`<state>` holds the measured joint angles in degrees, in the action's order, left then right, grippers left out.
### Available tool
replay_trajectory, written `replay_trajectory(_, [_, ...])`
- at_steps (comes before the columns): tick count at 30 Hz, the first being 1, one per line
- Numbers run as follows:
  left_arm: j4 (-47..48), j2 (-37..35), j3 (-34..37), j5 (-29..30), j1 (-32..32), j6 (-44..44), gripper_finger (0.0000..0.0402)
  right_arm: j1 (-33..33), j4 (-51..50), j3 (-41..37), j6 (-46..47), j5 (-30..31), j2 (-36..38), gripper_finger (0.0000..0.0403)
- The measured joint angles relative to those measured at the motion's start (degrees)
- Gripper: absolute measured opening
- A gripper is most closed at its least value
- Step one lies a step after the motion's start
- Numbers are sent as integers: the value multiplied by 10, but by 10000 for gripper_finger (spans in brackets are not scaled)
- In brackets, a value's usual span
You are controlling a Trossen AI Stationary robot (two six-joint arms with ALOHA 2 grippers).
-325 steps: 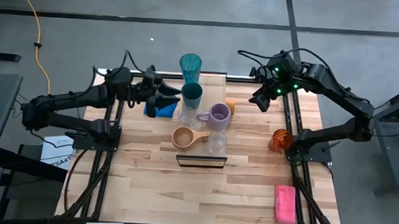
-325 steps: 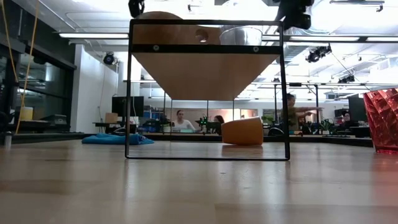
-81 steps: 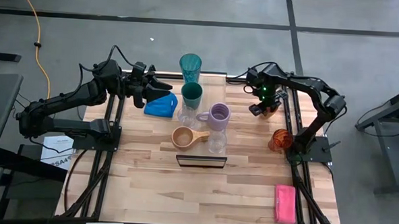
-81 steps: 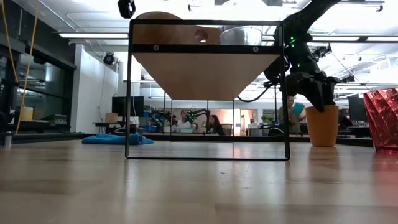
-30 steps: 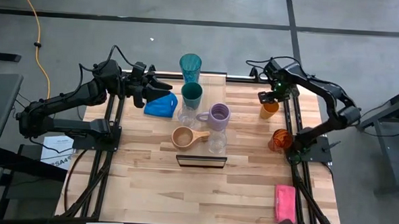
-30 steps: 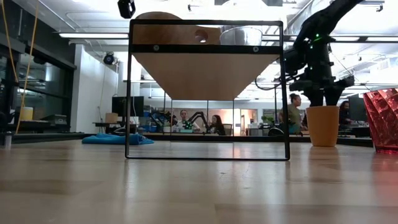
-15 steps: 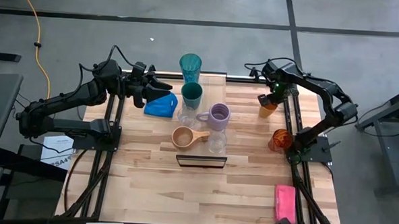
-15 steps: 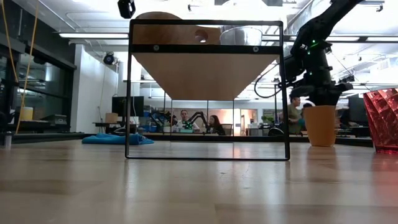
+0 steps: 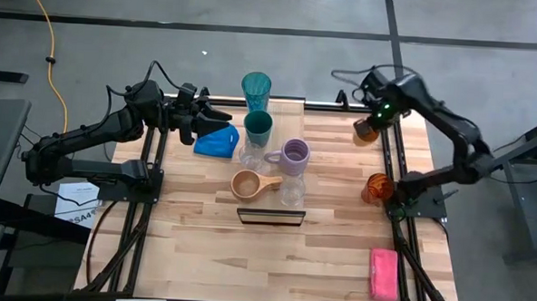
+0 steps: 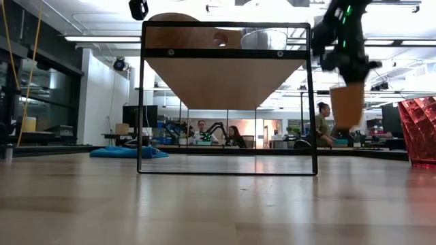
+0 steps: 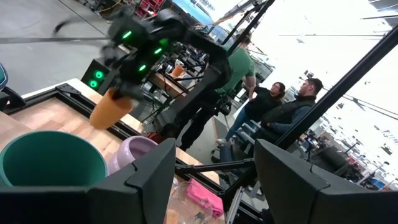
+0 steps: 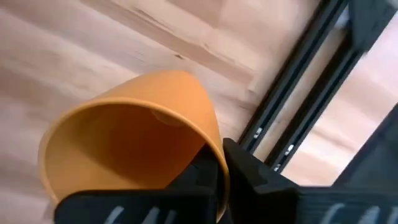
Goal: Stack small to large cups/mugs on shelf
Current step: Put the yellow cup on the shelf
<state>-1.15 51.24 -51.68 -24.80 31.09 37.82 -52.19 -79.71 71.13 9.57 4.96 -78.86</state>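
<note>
One cup aloft, shelf partly filled

Right gripper point(image 9: 375, 122) pinches the orange cup's point(image 9: 367, 130) rim, holding it off the table's far right corner. Left gripper point(image 9: 217, 119) waits half open beside the shelf point(image 9: 270, 216), which carries several cups; the red cup point(image 9: 378, 186) remains unplaced.

A grey concrete floor point(image 9: 255, 50), crossed by dark seams, is seen all around the slatted wooden counter point(image 9: 201, 247), and a yellow cable point(image 9: 51, 41) is laid across it beyond the counter's far left corner. Beyond the counter's far edge, an open workroom is lit by long ceiling light strips point(image 10: 102, 39). There, several people point(image 10: 201, 133) are seated at desks.
</note>
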Motion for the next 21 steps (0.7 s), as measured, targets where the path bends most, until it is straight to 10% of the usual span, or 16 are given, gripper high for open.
replay_trajectory(7, [0,0,0,0,0,0,207,47,64,78,-7,-98,93,1])
replay_trajectory(21, [-40,-3,0,-3,0,-73,207,171,642,-120,128,-305,226,0])
